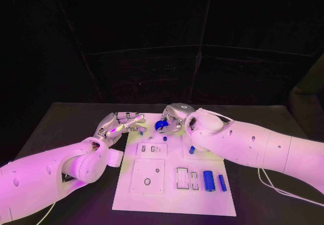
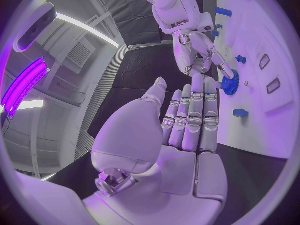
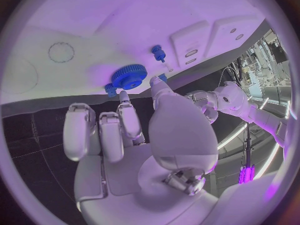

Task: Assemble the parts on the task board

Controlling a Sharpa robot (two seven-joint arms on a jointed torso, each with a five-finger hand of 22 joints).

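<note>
We've got right hand open around the blue gear [image 3: 129,76], which lies flat on the task board [image 1: 172,197]; left hand [image 1: 120,124] hovering open, holding nothing.

The task board [image 1: 172,197] is white; the parts (a toothed gear [image 3: 129,76] among them) are blue; the table [image 1: 74,117] is black.

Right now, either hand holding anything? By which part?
Right hand holds nothing; the blue gear lies at the task board's far edge. Left hand holds nothing.

White task board [image 1: 174,199] on black table [image 1: 71,126]
</note>
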